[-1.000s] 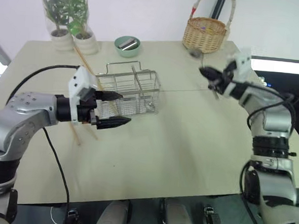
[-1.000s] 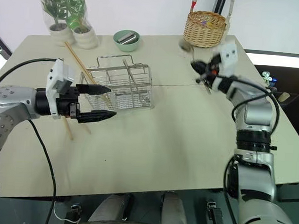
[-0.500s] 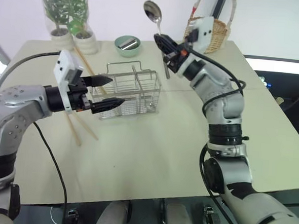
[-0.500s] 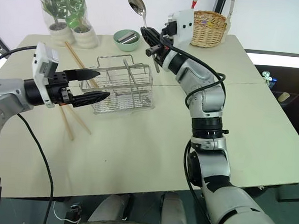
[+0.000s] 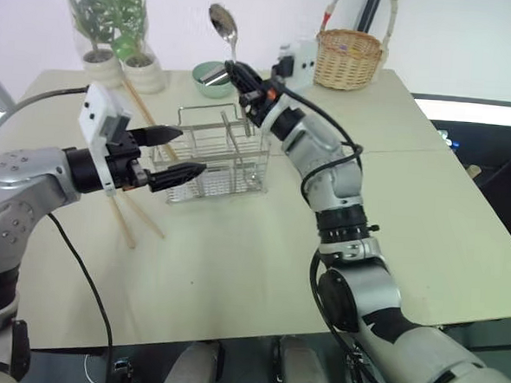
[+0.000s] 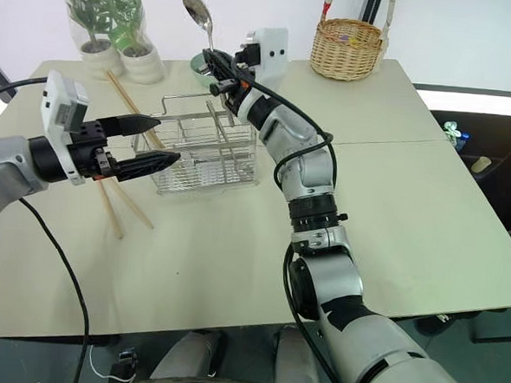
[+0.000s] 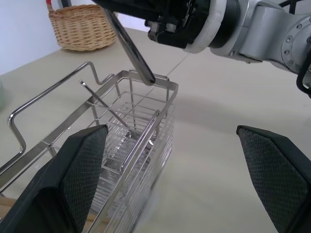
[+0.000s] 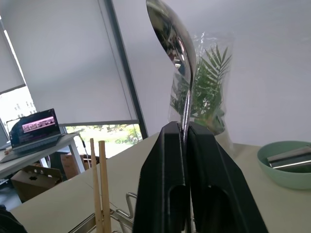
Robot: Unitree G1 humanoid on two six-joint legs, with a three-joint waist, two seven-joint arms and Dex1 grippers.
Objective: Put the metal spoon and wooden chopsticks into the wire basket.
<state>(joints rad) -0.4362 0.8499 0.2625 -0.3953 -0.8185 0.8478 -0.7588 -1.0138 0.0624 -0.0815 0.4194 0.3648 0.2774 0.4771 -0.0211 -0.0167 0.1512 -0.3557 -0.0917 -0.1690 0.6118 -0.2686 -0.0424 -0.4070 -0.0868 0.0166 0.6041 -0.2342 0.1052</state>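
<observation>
My right gripper (image 5: pixel 245 76) is shut on the metal spoon's handle and holds it upright, bowl (image 5: pixel 221 20) on top. It hangs over the far edge of the wire basket (image 5: pixel 219 154). The handle's lower end (image 7: pixel 141 63) sits just above the basket's far rim (image 7: pixel 146 80). My left gripper (image 5: pixel 178 155) is open and level at the basket's left end, with its fingers (image 7: pixel 82 170) either side of that end. Two wooden chopsticks (image 6: pixel 111 213) lean in the basket's left end and two more lie on the table at its front left, partly hidden behind my left gripper.
A woven wicker basket (image 5: pixel 349 58) stands at the far right of the table. A green bowl (image 8: pixel 286 167) sits behind the wire basket. Two potted plants in clear wrap (image 5: pixel 118 27) stand at the far left corner. A black cable hangs from my left arm.
My right arm swung left across the table with the spoon, from near the wicker basket to above the wire basket's far edge. The left gripper stayed open beside the basket.
</observation>
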